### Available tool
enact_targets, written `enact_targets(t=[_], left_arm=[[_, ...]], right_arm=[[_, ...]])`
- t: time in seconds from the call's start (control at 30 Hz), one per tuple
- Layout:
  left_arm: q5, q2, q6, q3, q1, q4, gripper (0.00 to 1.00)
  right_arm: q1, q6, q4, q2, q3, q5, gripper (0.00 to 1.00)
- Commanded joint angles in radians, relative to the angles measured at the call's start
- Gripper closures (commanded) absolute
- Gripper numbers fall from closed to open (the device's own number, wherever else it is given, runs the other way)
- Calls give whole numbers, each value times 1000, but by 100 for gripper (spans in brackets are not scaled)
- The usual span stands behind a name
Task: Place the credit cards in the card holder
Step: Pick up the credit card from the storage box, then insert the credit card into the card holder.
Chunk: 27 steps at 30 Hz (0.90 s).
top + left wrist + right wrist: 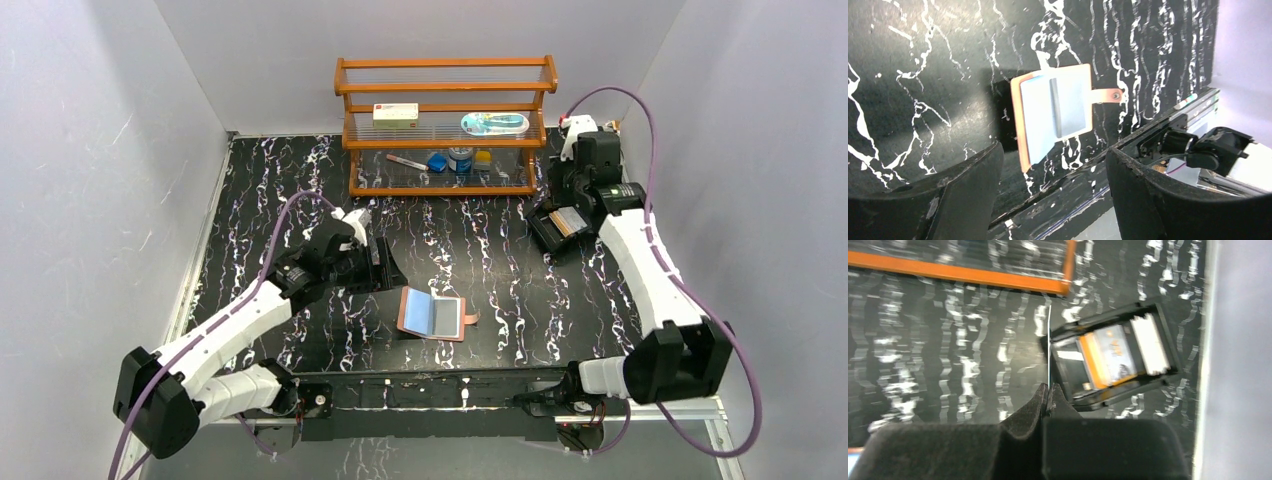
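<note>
Top view: the card holder (pixel 433 314) lies open on the table (pixel 480 250) just below centre, sleeves up and snap tab toward 3 o'clock. The left gripper (pixel 380 265) sits at 10 o'clock of the holder, apart from it. The tray (pixel 545 238) sits at 2 o'clock of the holder and 5 o'clock of the shelf (pixel 445 125). It holds the credit cards (pixel 567 220), with the right gripper (pixel 568 200) above it. Neither gripper's jaw state can be read in this view. Left wrist view: the left gripper (pixel 1053 150) has its jaws spread wide with nothing between them. The card holder (pixel 1055 112) lies open at 12 o'clock of them, untouched. Right wrist view: the right gripper (pixel 1048 390) has its jaws clenched on the held card (pixel 1049 345), seen edge-on as a thin white line toward 12 o'clock. The tray (pixel 1158 310) lies at 2 o'clock, its credit cards (pixel 1113 355) orange, grey and white.
</note>
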Motion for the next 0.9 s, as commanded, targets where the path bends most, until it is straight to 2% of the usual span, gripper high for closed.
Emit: enact_targets(t=[0.0, 0.13, 0.27, 0.3, 0.33, 0.43, 0.63, 0.87], left_arm=[[11, -38, -5, 73, -2, -30, 26], [67, -46, -28, 95, -2, 11, 26], [123, -69, -81, 78, -2, 89, 27], [134, -102, -170, 44, -2, 171, 29], [148, -122, -201, 24, -2, 224, 29], [184, -149, -262, -6, -2, 330, 29], [225, -108, -292, 9, -2, 378, 29], [311, -67, -373, -35, -2, 583, 28]], right_arm=[[27, 237, -3, -103, 16, -223, 100], [61, 397, 73, -182, -77, -368, 100], [98, 593, 244, -272, -227, -534, 100], [127, 740, 432, -336, -370, -636, 100], [140, 795, 500, -354, -418, -660, 100], [170, 953, 658, -413, -531, -699, 100], [189, 1227, 1010, -538, -722, -714, 100], [199, 1303, 1080, -567, -743, -745, 100]])
